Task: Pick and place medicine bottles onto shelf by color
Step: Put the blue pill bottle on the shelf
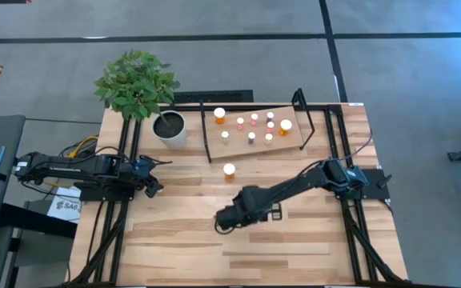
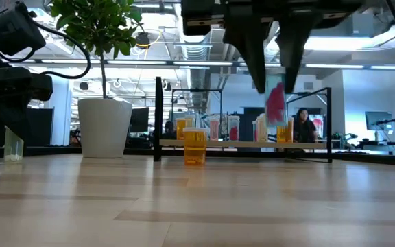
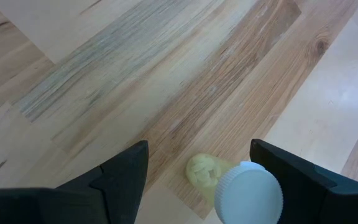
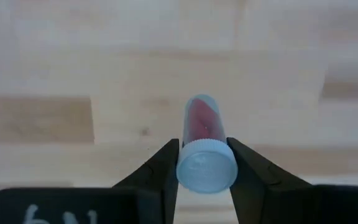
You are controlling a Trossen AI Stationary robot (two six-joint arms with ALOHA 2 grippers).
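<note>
My right gripper [image 1: 224, 222] hangs over the middle of the table, shut on a pinkish-red medicine bottle [image 2: 276, 106] with a white cap. An orange bottle [image 1: 229, 170] stands alone on its base in front of the shelf [image 1: 294, 132], a wooden board at the far side carrying several bottles. At the table's left edge my left gripper [image 1: 154, 188] is open. A pale bottle [image 3: 244, 193] with a white cap stands upright on the table between its fingers, close to one of them. My right gripper pinches the bottle's white cap [image 4: 206, 167] between its two fingers, which point down from above. The red body [image 4: 202, 119] hangs below the fingers, lifted clear of the table and tilted a little. Of my left gripper I cannot tell whether one finger [image 3: 291, 177] touches the pale bottle's cap.
A white plant pot [image 1: 169, 126] with a leafy plant stands at the far left beside the shelf. Black metal uprights [image 2: 158, 116] frame the shelf's ends. Bare wooden tabletop [image 1: 238, 256] lies toward the near edge.
</note>
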